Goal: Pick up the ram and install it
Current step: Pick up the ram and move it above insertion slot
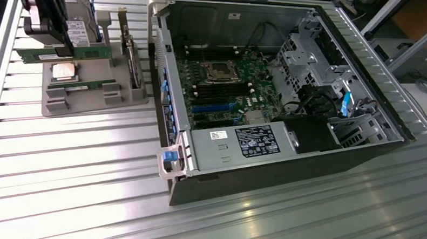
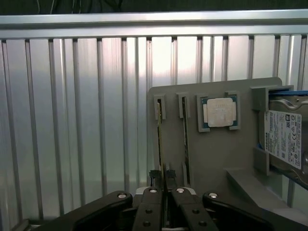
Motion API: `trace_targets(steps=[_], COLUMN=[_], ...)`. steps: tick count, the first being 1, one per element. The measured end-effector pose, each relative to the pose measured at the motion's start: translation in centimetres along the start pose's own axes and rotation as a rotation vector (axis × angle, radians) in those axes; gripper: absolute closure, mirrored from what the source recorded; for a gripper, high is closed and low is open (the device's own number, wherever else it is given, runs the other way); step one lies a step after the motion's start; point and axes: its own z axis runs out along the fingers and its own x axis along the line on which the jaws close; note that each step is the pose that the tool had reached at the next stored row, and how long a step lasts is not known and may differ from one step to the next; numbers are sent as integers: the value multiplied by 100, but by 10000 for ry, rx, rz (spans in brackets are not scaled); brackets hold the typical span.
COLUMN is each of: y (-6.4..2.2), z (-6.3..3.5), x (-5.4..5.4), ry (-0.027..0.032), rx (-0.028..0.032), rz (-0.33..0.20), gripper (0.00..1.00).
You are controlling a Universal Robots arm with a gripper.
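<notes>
The ram point(image 1: 86, 53), a narrow green stick with a white sticker, hangs level just above the grey parts holder point(image 1: 91, 100) at the exterior view's left. My black gripper point(image 1: 63, 49) comes down on its upper edge and is shut on it. In the wrist view the fingers point(image 2: 153, 197) meet around the stick's thin edge point(image 2: 159, 144), which runs away over the holder point(image 2: 216, 154). A second green stick point(image 1: 92, 84) point(image 2: 186, 139) stays in its slot. The open computer case point(image 1: 386, 124) lies to the right, with the motherboard's dark memory slots point(image 1: 218, 90) below the processor socket point(image 1: 219, 71).
On the holder sit a square silver processor chip point(image 1: 64, 71) point(image 2: 219, 113), a hard drive point(image 1: 77, 31) point(image 2: 284, 139) and an upright card with a metal bracket point(image 1: 130, 56). The case's tall walls, power supply point(image 1: 241, 142) and drive cages point(image 1: 303, 53) surround the motherboard. Ribbed metal table point(image 1: 88, 173) all around.
</notes>
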Motion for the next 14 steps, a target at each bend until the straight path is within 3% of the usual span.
trace_targets(steps=[14], y=[-7], z=[-163], x=[8], ry=[3], rx=[-1], rz=[0], gripper=[87])
